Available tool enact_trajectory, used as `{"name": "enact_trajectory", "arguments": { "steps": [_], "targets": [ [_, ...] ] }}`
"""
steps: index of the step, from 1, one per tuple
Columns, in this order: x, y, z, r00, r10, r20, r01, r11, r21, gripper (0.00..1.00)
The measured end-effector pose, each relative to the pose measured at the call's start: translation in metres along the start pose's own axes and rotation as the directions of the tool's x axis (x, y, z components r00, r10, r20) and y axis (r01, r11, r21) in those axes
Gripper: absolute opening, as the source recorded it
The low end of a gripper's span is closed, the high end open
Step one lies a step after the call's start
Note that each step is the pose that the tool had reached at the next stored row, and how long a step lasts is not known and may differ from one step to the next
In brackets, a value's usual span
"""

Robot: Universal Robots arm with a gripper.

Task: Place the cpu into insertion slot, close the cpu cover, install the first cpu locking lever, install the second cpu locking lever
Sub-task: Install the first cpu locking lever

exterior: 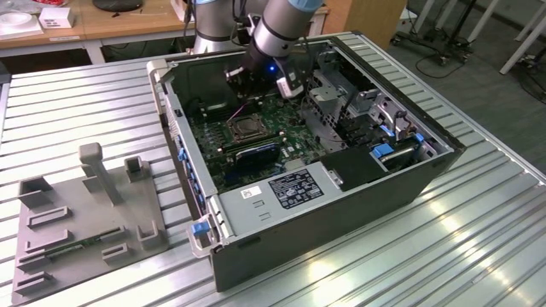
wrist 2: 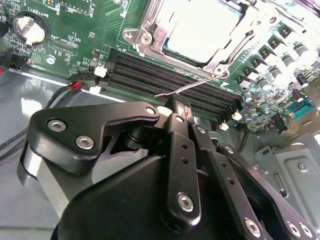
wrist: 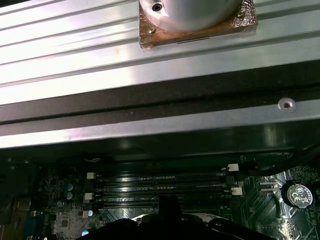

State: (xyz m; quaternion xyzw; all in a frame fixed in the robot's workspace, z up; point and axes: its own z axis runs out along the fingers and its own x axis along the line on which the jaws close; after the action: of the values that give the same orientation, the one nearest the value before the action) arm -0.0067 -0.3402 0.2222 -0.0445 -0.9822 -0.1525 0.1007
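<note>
The chip [wrist 2: 200,27] lies flat in the socket [exterior: 247,130] inside the open computer case [exterior: 341,211] on the worktop [exterior: 444,243], metal top up; being square, it has no long axis to speak of. The cover plate [wrist 2: 148,25] lies down over it, framing it. A thin silver lever [wrist 2: 192,86] runs from the socket's corner out over the memory slots [wrist 2: 165,75], its free end pointing toward the pincer [wrist 2: 179,109]. The pincer looks clenched, tips together, holding nothing that I can see, and sits just beside that free end. The likely trouble: the rod is slim and springy, so the tips may slip off it and strike the memory slots or the board; or the lever may miss its catch, leaving the cover plate loose.
</note>
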Motion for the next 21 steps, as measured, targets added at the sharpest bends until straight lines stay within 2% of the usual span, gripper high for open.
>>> {"name": "enact_trajectory", "arguments": {
  "steps": [11, 16, 21],
  "targets": [
    [-0.0026, -0.0051, 0.0106, 1.0000, -0.001, 0.0026, 0.001, 1.0000, -0.0013, 0.11],
    [-0.0036, -0.0065, 0.0149, 1.0000, -0.004, 0.0015, 0.004, 0.9999, -0.0149, 0.11],
    [-0.0042, -0.0073, 0.0176, 1.0000, -0.004, 0.0011, 0.004, 0.9998, -0.0179, 0.11]
  ]
}}
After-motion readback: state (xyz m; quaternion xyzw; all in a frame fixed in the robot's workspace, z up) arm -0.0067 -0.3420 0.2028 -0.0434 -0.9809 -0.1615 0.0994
